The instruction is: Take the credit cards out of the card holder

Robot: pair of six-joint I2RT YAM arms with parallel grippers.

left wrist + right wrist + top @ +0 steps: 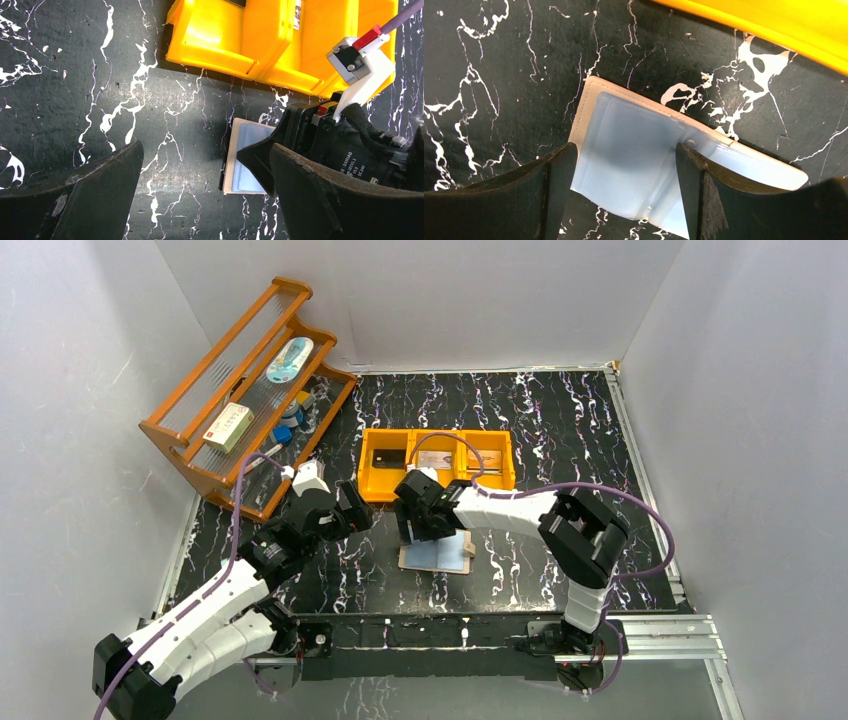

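The card holder (440, 556) lies open and flat on the black marbled table, just in front of the orange tray. Its beige edge and silvery-blue sleeve panels show in the right wrist view (624, 135) and the left wrist view (244, 160). My right gripper (421, 531) is open and low over the holder. In its own view the right gripper (621, 195) straddles one sleeve panel, with the right finger (696, 185) at the fold. My left gripper (355, 512) is open and empty just left of the holder, above bare table (205, 200). No card shows in the sleeves.
The orange three-compartment tray (368, 465) stands just behind the holder with flat card-like items in its compartments; its near wall shows in the left wrist view (220, 45). A wooden rack (190, 430) with small items stands at the back left. White walls enclose the table.
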